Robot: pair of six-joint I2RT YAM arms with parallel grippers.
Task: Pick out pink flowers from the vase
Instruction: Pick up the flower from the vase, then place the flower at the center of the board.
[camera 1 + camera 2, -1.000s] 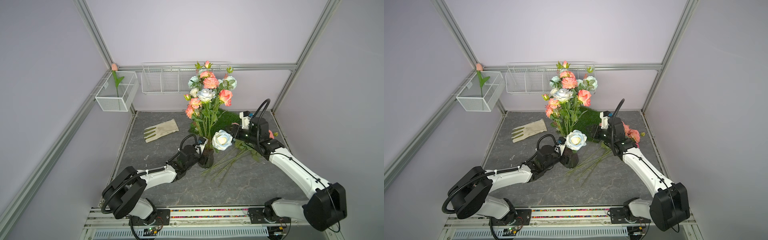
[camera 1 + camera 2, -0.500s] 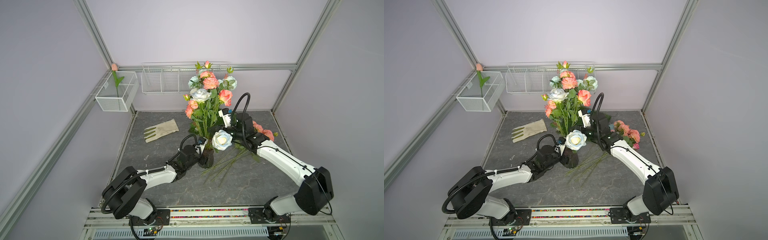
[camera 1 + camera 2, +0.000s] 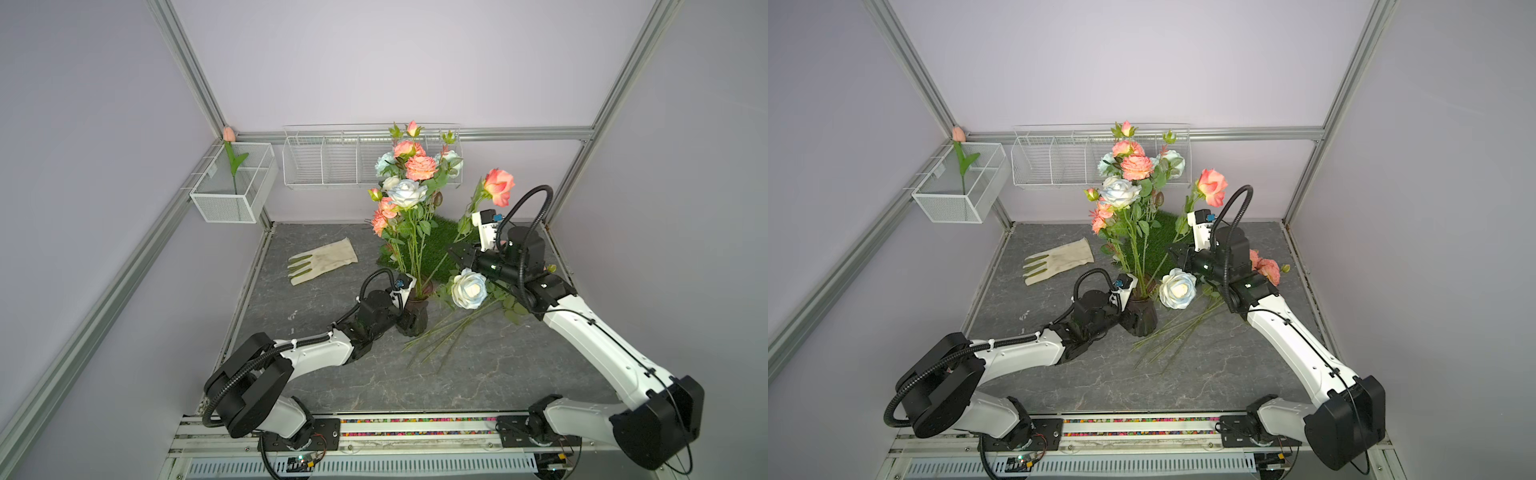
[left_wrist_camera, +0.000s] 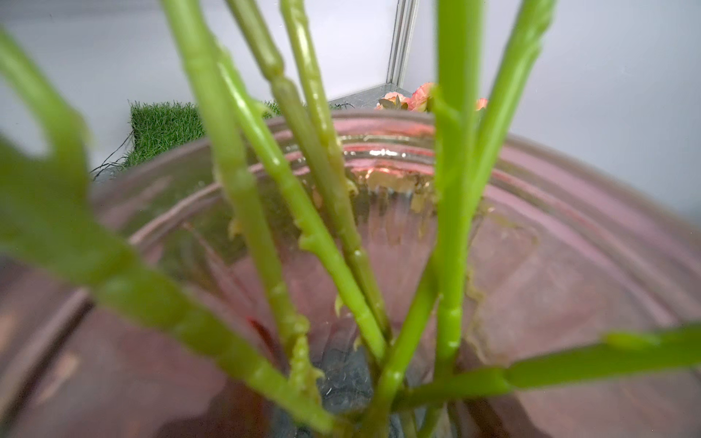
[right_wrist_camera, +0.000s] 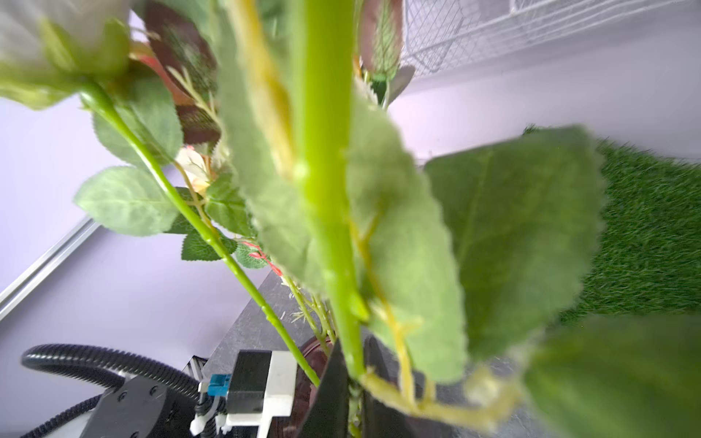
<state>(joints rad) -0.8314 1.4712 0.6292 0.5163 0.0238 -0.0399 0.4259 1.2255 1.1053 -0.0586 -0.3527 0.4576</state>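
Observation:
The dark ribbed vase (image 3: 415,320) (image 3: 1141,320) stands mid-table, and I look down into its mouth (image 4: 569,235) in the left wrist view. My left gripper (image 3: 404,318) is shut on its waist. Pink flowers (image 3: 419,166) (image 3: 1136,166) stand in it among white and pale blue roses. One pink rose (image 3: 498,187) (image 3: 1212,187) leans out to the right. My right gripper (image 3: 457,252) (image 3: 1177,254) (image 5: 354,383) is shut on its green stem (image 5: 322,189), whose lower end runs toward the vase's mouth. More pink flowers (image 3: 1264,268) (image 4: 402,100) lie on the table behind the right arm.
A white-blue rose (image 3: 469,289) and several loose stems (image 3: 449,336) lie right of the vase. A green grass mat (image 3: 440,237) lies behind it, a glove (image 3: 322,262) to the left. A wire rack (image 3: 332,162) and a mesh basket (image 3: 232,195) holding a tulip hang on the walls.
My right gripper swung left from the table's right side into the bouquet, closed on a pink rose's stem and drew the bloom out to the right. The left arm stayed still.

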